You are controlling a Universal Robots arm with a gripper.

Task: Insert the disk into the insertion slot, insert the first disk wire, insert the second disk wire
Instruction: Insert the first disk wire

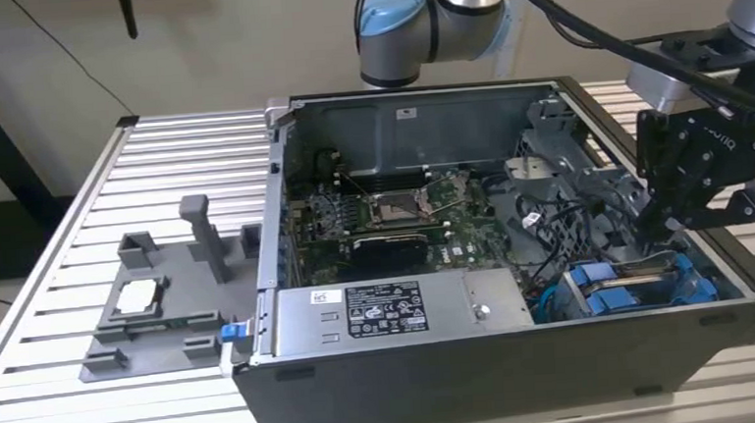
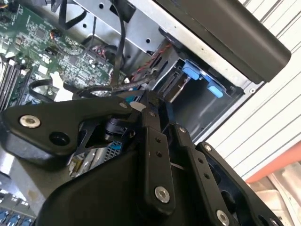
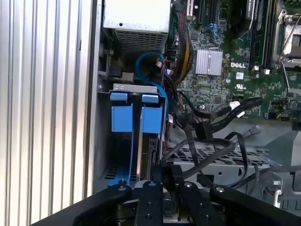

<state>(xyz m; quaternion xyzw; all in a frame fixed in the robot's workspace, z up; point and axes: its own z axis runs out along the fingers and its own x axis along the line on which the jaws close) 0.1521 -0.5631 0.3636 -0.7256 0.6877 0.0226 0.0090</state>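
The disk [image 3: 143, 150] stands on edge inside the insertion slot [image 3: 136, 88], its blue carrier tabs [image 3: 122, 117] showing at the cage's end. In the exterior view the slot [image 1: 645, 298] is at the case's near right corner, with blue tabs [image 1: 613, 300] in it. My gripper [image 1: 672, 238] hangs just over the cage's far end. Its fingers [image 3: 155, 175] are shut, and they hold a black disk wire. The gripper [image 2: 138, 101] points toward the cage [image 2: 197, 101]. Loose black disk wires [image 3: 202, 131] lie beside the cage, one running to the gripper [image 3: 165, 173].
The silver power-supply box [image 1: 384, 309] fills the case's front, with the motherboard [image 1: 391, 211] behind it. A blue cable [image 3: 146, 61] loops near the cage. On the slatted table [image 1: 88, 190], a grey fixture [image 1: 160, 303] sits at the exterior view's left.
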